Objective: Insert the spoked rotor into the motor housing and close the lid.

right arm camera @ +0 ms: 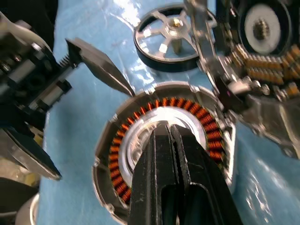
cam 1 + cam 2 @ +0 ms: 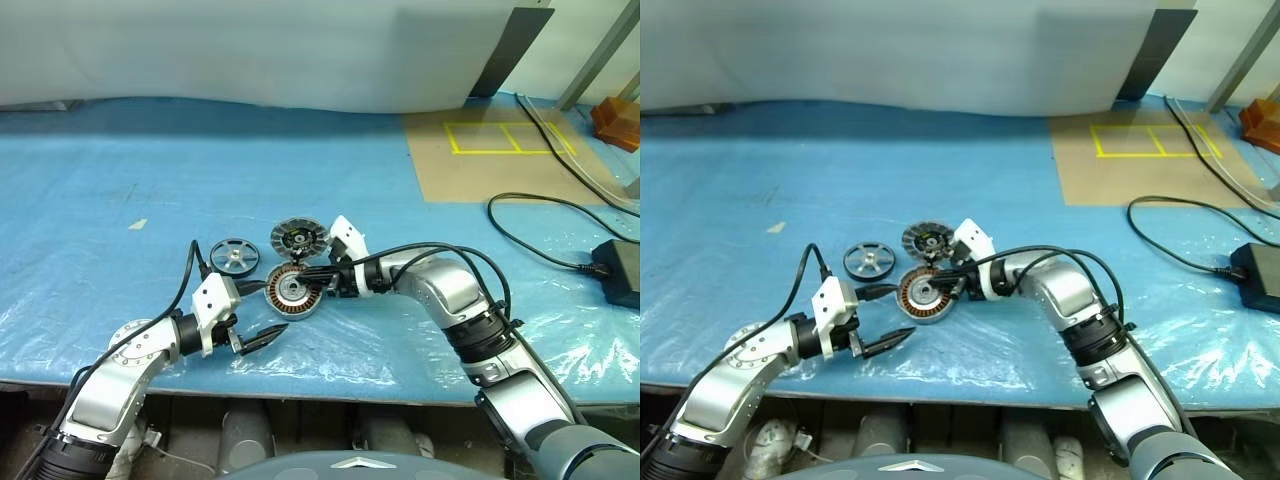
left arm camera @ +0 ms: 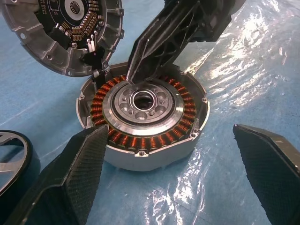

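The motor housing [image 2: 293, 290] lies open on the blue sheet, its copper windings ringing a metal centre [image 3: 145, 101]. Over that centre hovers my right gripper [image 1: 166, 127], shut with nothing in it; whether its tips touch I cannot tell. The lid [image 2: 299, 239] stands just behind the housing, tilted, its circuit side [image 3: 61, 33] showing, and small wires join it to the housing. The spoked rotor [image 2: 232, 254] lies flat to the left of the lid. My left gripper [image 3: 169, 136] is open and empty, near the housing's front left, its fingers pointing towards it.
A black cable and power brick [image 2: 620, 270] lie at the right. A brown board with yellow tape [image 2: 500, 150] sits at the back right. The blue sheet [image 2: 120, 180] covers the table up to its front edge [image 2: 330, 385].
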Available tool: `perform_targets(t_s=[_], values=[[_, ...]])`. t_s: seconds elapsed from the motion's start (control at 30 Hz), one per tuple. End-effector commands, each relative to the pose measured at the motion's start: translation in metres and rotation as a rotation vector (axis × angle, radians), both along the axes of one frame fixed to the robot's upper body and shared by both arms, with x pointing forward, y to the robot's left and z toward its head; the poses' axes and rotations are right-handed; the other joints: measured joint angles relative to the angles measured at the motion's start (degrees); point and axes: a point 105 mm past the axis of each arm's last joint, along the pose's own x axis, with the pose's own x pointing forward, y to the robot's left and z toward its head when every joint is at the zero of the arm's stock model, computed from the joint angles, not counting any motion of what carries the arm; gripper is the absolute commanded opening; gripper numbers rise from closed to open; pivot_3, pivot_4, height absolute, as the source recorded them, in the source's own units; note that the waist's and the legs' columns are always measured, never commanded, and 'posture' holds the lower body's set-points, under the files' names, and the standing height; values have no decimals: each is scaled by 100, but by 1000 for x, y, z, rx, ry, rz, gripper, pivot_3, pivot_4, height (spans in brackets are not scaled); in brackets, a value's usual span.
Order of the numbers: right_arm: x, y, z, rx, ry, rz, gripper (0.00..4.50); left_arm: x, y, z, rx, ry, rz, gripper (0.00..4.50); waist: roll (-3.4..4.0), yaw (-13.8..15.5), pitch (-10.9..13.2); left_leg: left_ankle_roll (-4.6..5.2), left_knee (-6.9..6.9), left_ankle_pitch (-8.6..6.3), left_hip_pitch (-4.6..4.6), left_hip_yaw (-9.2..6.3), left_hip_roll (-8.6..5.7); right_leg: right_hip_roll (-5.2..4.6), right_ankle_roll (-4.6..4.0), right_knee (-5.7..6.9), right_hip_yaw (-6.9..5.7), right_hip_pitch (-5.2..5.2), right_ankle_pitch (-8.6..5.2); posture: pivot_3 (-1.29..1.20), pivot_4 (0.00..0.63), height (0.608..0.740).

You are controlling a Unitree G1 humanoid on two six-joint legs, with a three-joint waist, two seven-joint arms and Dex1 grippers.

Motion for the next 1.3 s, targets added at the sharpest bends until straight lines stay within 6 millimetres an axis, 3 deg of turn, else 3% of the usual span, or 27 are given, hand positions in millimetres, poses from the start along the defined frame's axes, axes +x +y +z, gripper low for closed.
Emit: perform_targets(t_s=[0.03,0.17,0.37,0.5,0.63,0.8,0.97,1.03,1.23,1.3], values=[[-6,5,44,189,-16,58,27,1,2,8,-11,-35,2,4500,0,2,0,0,0,0,-1,0,0,0,0,0,0,0,0,0,150,740],[-14,4,26,53,-137,129,27,1,2,7,-11,-35,2,4500,-1,14,0,0,0,0,1,-2,0,0,0,-2,-4,5,0,0,150,740],[-4,6,9,-77,-285,148,27,3,1,8,-12,-39,1,4500,-1,-11,0,0,2,0,2,-1,2,1,0,2,-1,1,0,0,150,740],[-4,8,13,-54,-309,172,27,2,2,9,-10,-39,1,4500,-1,-6,0,0,5,0,-1,0,1,1,0,1,-1,2,0,0,150,740],[-6,6,1,-118,-351,217,27,1,2,8,-6,-38,-1,4500,-1,-7,0,0,4,0,-1,-1,1,1,0,1,-1,2,0,0,150,740],[-7,13,9,-69,-348,233,27,1,2,8,-7,-39,-1,4500,-1,-10,0,1,5,0,0,-1,2,1,0,3,-1,2,0,0,150,740],[0,2,-34,-255,-308,208,27,0,-1,7,-7,-38,-6,4500,-1,-9,-1,1,8,0,0,-1,1,1,-1,3,-2,4,0,0,150,740],[-5,-2,-41,-283,-292,232,27,-4,-5,7,-14,-31,-21,4500,-2,-8,-3,1,8,0,7,-1,1,1,-1,3,-1,10,0,0,150,740],[-10,-1,-26,-216,-253,240,27,-5,-6,6,-17,-28,-20,4500,-2,-7,-3,1,9,0,16,-1,2,0,-3,3,0,19,-1,0,150,740],[-8,5,-9,-116,-255,221,27,-3,-5,7,-18,-30,-19,4500,-2,-7,-3,1,9,0,16,-1,2,0,-6,3,0,19,-3,0,150,740]])
